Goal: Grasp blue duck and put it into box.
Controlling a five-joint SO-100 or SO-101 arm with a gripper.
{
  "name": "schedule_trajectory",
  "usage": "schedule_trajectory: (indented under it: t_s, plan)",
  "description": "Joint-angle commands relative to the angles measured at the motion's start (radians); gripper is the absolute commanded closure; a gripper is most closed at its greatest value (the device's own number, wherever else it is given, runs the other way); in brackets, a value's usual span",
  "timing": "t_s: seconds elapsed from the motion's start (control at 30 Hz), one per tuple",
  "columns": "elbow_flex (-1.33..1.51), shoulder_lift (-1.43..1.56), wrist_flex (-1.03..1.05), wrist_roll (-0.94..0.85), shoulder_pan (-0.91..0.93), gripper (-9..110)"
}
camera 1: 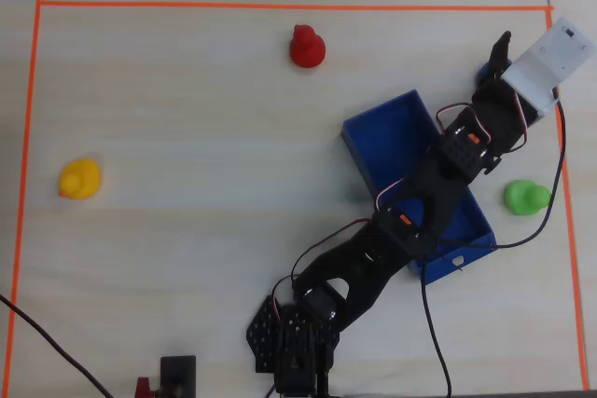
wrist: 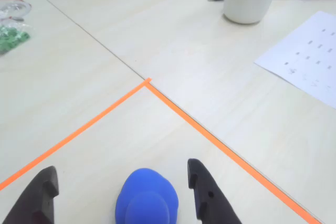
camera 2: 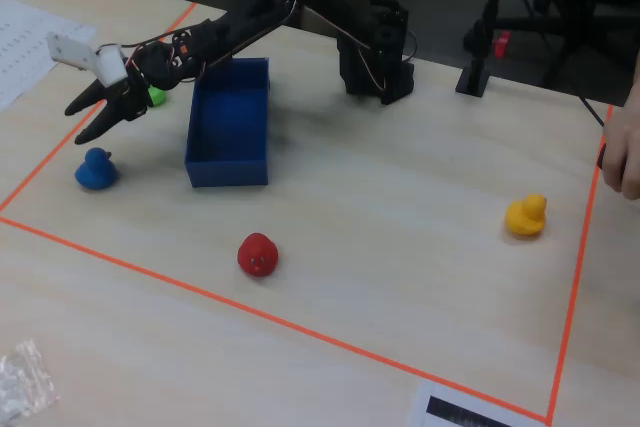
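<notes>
Blue duck (wrist: 146, 200) sits centred between my end effector (wrist: 123, 192) fingers, which are spread wide, just above it on the bench.

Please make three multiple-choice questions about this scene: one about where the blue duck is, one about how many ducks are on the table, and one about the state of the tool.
1. Where is the blue duck?
A. inside the box
B. on the table, outside the box
C. held up in the air

2. How many ducks are on the table?
A. two
B. three
C. four

3. The tool is
A. open, with the duck between its fingers
B. shut on the duck
C. shut and empty

Answers: 1 B, the fixed view shows it on the table beside the box. 2 C, blue, red, yellow and green. 3 A, the wrist view shows gaps on both sides.
</notes>
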Motion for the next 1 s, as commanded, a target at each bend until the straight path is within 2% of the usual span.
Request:
schedule_trajectory:
  t_s: [0.0, 0.27, 0.97]
  plan:
    - [-0.048, 0.0, -0.054, -0.008, -0.008, 68]
    - [0.014, -0.069, -0.152, -0.058, -0.026, 68]
    - [-0.167, -0.279, -0.121, -0.084, -0.035, 68]
